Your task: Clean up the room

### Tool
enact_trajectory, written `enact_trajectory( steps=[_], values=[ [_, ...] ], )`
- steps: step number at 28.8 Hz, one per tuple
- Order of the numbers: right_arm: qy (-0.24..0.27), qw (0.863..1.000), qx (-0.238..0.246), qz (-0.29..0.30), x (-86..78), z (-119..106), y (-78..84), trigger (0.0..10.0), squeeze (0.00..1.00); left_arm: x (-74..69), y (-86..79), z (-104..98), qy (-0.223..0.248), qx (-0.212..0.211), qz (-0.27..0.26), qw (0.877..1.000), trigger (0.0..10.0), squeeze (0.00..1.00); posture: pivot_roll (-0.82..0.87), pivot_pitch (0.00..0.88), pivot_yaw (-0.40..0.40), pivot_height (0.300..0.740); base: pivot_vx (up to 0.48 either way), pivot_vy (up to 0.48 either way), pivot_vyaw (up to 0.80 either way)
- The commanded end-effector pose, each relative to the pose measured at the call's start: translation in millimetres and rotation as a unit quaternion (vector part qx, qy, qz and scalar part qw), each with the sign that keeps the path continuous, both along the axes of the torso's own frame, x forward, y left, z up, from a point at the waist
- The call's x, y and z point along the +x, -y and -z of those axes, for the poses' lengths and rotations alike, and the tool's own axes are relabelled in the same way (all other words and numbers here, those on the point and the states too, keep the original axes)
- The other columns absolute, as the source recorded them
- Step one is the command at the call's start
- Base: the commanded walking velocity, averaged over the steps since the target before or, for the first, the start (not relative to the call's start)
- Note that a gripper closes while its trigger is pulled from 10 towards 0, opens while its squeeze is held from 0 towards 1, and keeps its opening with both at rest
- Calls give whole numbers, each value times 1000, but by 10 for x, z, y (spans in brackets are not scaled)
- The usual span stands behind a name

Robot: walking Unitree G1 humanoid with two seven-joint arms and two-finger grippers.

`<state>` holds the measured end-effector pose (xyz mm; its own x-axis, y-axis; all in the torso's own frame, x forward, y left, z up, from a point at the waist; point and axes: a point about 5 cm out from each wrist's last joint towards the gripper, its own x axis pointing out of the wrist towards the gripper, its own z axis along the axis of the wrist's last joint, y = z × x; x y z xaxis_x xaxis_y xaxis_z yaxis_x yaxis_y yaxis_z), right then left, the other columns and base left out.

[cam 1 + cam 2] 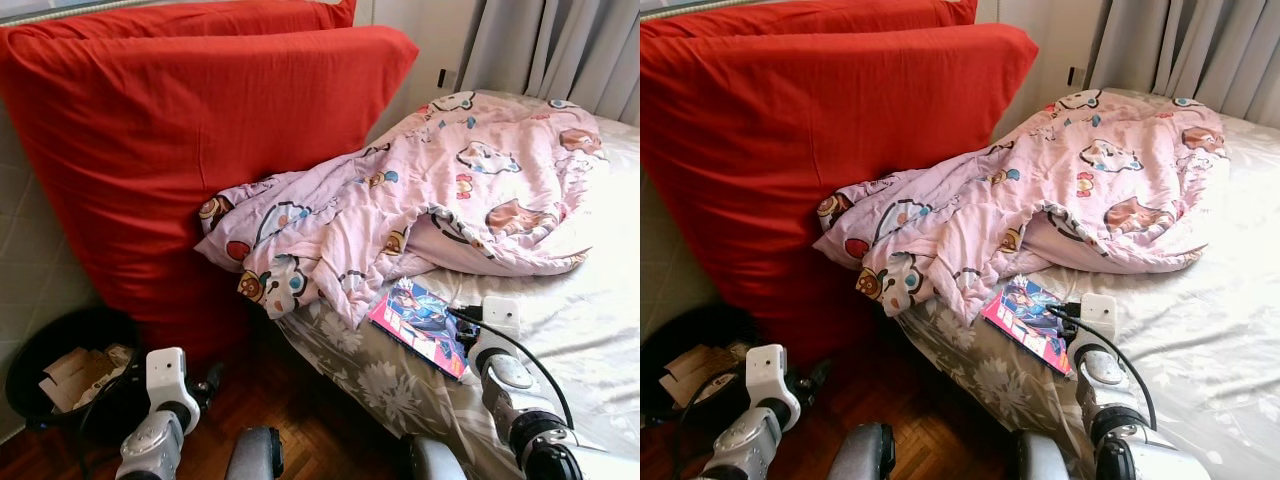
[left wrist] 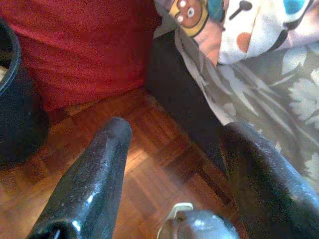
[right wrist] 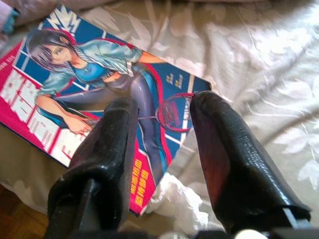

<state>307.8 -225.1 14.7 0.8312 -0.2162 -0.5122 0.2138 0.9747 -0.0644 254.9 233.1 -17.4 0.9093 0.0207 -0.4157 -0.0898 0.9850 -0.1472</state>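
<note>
While right fingers [image 3: 124,124] straddle magazine [image 3: 84,94], cover text unreadable.

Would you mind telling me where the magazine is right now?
The magazine lies flat on the bed sheet near the bed's edge, just below the pink cartoon blanket, with the open right gripper poised over its cover.
</note>
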Motion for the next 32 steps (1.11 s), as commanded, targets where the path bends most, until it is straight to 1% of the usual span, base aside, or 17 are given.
enact_trajectory(
  steps=[1, 2, 3, 6, 8, 14, 15, 16, 17, 19, 20, 24, 25, 28, 29, 31, 32],
  values=[
    [-11, 1000, -7, 6, -15, 12, 32, 10000, 0, 347, 143, -330, 83, 16, 27, 996, 10000, 0, 219, 29, 9, 570, 0, 0, 0],
    [-16, 1000, -9, 11, -30, 23, 49, 10000, 0, 428, 194, -427, 107, 19, 35, 993, 10000, 0, 229, 45, 14, 570, 0, 0, 0],
    [-19, 1000, -12, 16, -44, 33, 66, 10000, 0, 450, 211, -469, 120, 22, 39, 992, 10000, 0, 237, 54, 16, 570, 0, 0, 0],
    [-19, 999, -1, 43, -74, 49, 112, 10000, 0, 365, 152, -427, 120, 28, 39, 992, 10000, 0, 244, 76, 29, 570, 0, 0, 0],
    [-9, 997, 29, 73, -90, 56, 133, 10000, 0, 307, 111, -409, 122, 35, 43, 991, 10000, 0, 250, 92, 43, 570, 0, 0, 0],
    [5, 995, 49, 86, -103, 62, 137, 10000, 0, 282, 78, -429, 127, 38, 45, 990, 10000, 0, 257, 106, 54, 570, 0, 0, 0],
    [6, 995, 54, 90, -114, 73, 138, 10000, 929, 273, 71, -445, 129, 40, 46, 990, 10000, 0, 255, 117, 59, 570, 0, 0, 0],
    [6, 995, 54, 90, -114, 73, 138, 10000, 929, 273, 71, -445, 129, 40, 46, 990, 10000, 0, 255, 117, 59, 570, 0, 0, 0],
    [-1, 995, 50, 85, -135, 91, 147, 10000, 1000, 274, 77, -464, 131, 41, 47, 989, 10000, 0, 258, 124, 58, 570, 0, 0, 0],
    [-7, 997, 34, 68, -145, 99, 154, 10000, 1000, 283, 82, -487, 135, 42, 48, 989, 10000, 0, 261, 130, 59, 570, 0, 0, 0],
    [-12, 999, 8, 41, -139, 88, 166, 10000, 1000, 291, 84, -508, 138, 42, 49, 988, 10000, 0, 264, 139, 61, 570, 0, 0, 0],
    [-12, 1000, -12, 19, -121, 55, 203, 10000, 1000, 299, 87, -529, 142, 43, 50, 988, 10000, 0, 266, 145, 63, 570, 0, 0, 0],
    [1, 999, -35, 4, -70, -35, 281, 10000, 1000, 290, 86, -528, 141, 46, 52, 988, 10000, 0, 265, 160, 66, 570, 0, 0, 0],
    [18, 998, -57, -18, -7, -147, 359, 10000, 1000, 255, 65, -529, 137, 48, 51, 988, 10000, 0, 262, 167, 70, 570, 0, 0, 0],
    [18, 995, -79, -51, 21, -193, 378, 10000, 1000, 231, 49, -526, 134, 49, 50, 988, 10000, 0, 263, 170, 73, 570, 0, 0, 0],
    [15, 992, -97, -78, 37, -218, 379, 10000, 1000, 220, 40, -524, 133, 50, 50, 989, 10000, 0, 264, 173, 76, 570, 0, 0, 0],
    [17, 988, -107, -110, 63, -250, 364, 10000, 1000, 206, 29, -528, 130, 53, 51, 989, 10000, 0, 267, 182, 82, 570, 0, 0, 0]
  ],
)
